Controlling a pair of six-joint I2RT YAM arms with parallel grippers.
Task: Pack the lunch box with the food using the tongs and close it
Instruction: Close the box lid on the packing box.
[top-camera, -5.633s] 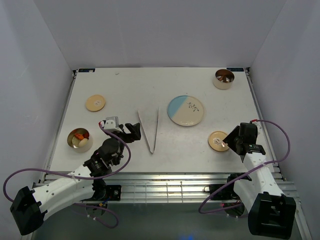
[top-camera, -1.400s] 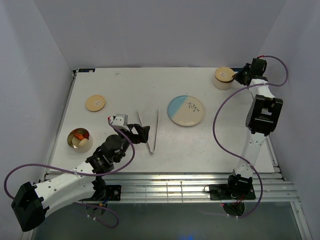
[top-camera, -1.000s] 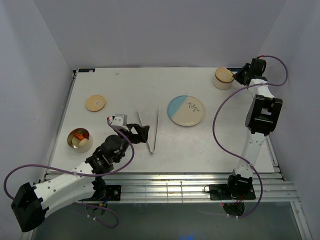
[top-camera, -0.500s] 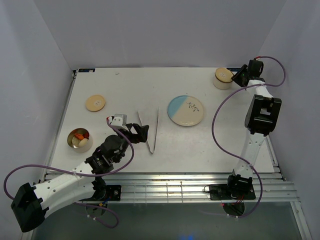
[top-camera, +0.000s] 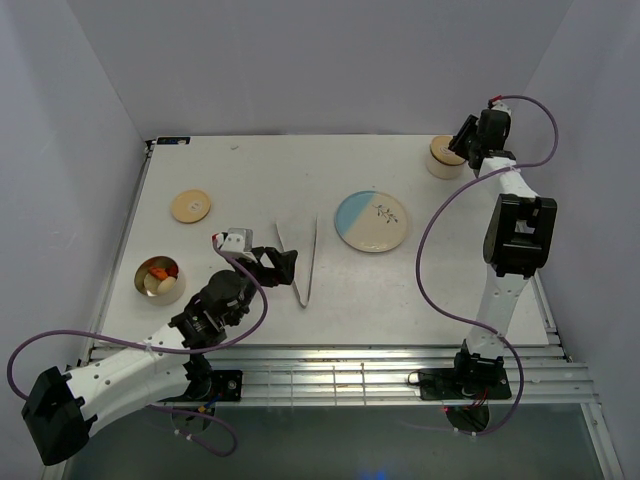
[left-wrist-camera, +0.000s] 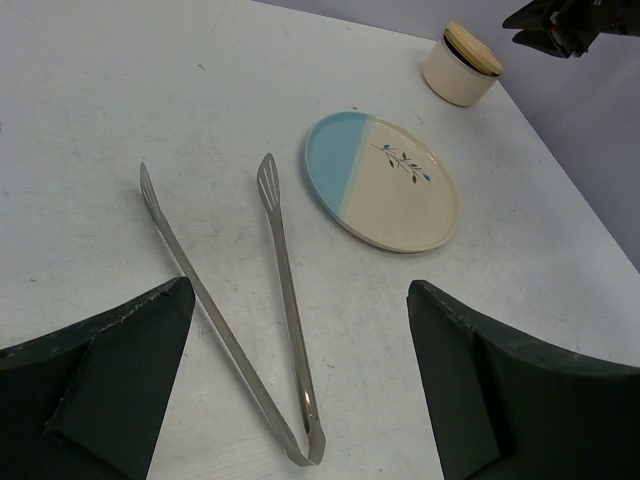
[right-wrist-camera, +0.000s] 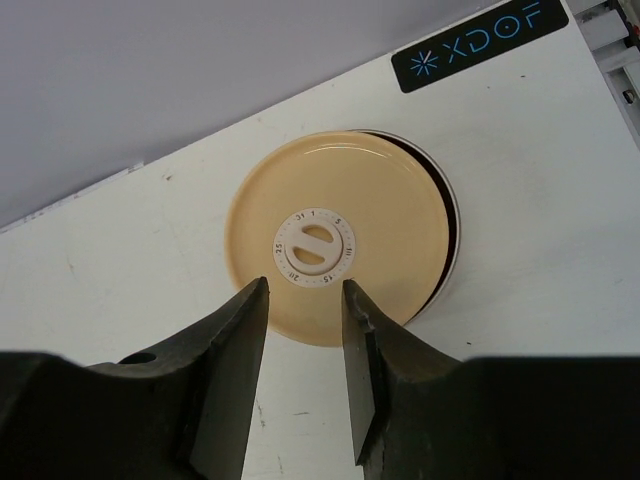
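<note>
Left claw (top-camera: 280, 262) gapes over the tongs (left-wrist-camera: 287, 300) — straddle both arms near the joined end; right claw (right-wrist-camera: 303, 300) closes in on the lid's knob.

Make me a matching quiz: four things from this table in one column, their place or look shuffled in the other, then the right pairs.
1. tongs
2. plate
3. food
4. loose lid

A. inside the open tub near the left edge
B. lying flat on its own, far left
C. spread in a V, mid-table
D. blue and cream, right of the tongs

Pairs: 1-C, 2-D, 3-A, 4-B
</note>
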